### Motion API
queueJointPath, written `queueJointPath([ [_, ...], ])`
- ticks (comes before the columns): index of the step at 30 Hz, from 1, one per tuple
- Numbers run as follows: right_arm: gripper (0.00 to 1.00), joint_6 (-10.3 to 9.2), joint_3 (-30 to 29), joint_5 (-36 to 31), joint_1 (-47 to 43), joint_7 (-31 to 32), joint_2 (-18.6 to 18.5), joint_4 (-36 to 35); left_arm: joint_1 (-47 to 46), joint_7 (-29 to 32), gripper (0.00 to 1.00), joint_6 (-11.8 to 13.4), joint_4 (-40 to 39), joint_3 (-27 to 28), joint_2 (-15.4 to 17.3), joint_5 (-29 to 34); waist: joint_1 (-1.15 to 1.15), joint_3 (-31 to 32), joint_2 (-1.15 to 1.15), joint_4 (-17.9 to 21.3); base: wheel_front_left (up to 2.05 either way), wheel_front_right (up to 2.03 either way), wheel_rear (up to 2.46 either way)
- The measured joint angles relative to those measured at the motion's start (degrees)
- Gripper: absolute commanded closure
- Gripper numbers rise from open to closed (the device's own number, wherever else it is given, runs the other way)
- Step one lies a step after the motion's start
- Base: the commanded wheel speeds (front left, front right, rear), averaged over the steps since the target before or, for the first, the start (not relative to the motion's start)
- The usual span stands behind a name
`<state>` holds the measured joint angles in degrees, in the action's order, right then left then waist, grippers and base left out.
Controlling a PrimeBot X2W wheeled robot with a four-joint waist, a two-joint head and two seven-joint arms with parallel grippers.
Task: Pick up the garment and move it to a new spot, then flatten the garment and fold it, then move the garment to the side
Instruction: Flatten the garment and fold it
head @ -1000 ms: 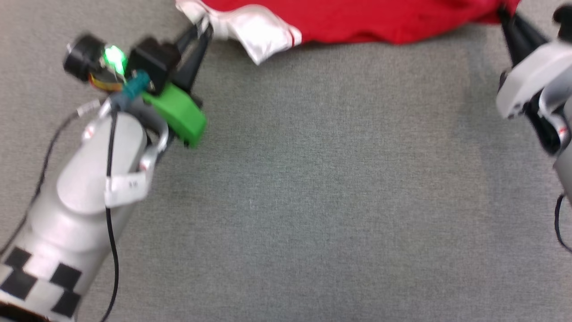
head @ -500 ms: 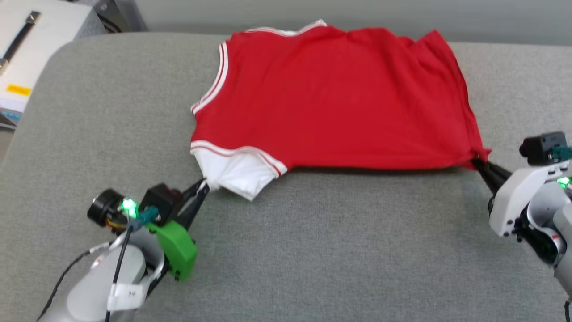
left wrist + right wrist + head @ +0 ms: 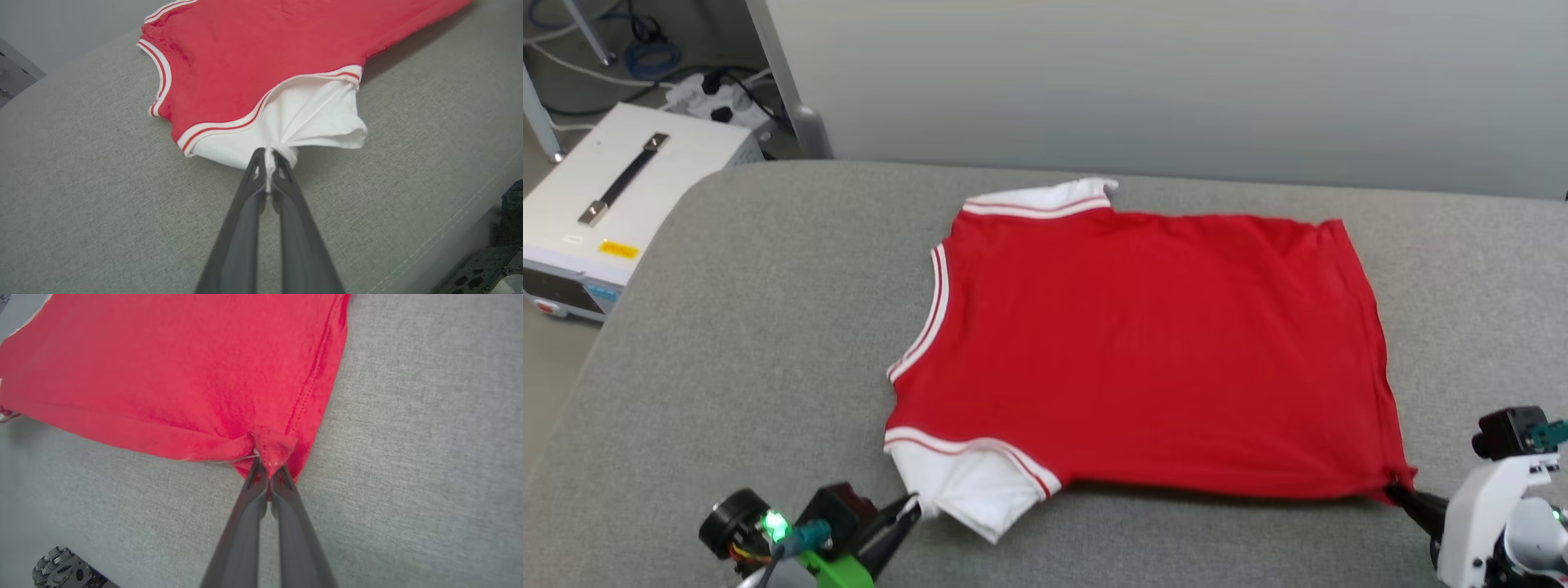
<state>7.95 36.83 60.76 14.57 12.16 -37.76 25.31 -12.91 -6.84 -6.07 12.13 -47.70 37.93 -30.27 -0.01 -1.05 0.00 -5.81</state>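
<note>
Shirt (image 3: pixel 1143 351), red jersey, white sleeves, thinly pinched.
Left end effector (image 3: pixel 267 157) holds sleeve (image 3: pixel 310 118), seven o'clock; right end effector (image 3: pixel 267 463) holds hem (image 3: pixel 274 448), five; tugs may slip.

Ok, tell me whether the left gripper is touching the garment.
Touching. The left wrist view shows the left gripper shut on the white sleeve of the garment, with bunched cloth pinched between its tips.

No legible text, labels or numbers.

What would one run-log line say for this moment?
garment: spread on grey pad | left claw: shut on white sleeve | right claw: shut on red hem corner
</note>
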Motion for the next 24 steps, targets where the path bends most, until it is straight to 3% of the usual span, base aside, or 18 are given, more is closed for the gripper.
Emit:
queueJointPath([
  [11,1.0,0.0,-5.9,3.1,-12.5,8.8,-4.4,-8.6,10.3,5.2,1.0,0.8,-13.6,-1.9,8.4,-3.8,0.0,4.4,0.0,0.6,0.0,0.0,0.0],
  [18,1.0,0.0,-12.3,1.0,-14.5,11.1,-4.3,-13.9,10.3,4.6,1.0,2.5,-17.0,-0.7,9.4,-3.7,0.0,2.8,0.0,1.0,0.0,0.0,0.0],
  [24,1.0,0.0,-18.1,-2.2,-14.3,12.9,-3.0,-18.2,4.9,3.4,1.0,3.1,-17.0,3.2,9.0,-3.7,0.0,0.6,0.0,1.3,0.0,0.0,0.0],
])
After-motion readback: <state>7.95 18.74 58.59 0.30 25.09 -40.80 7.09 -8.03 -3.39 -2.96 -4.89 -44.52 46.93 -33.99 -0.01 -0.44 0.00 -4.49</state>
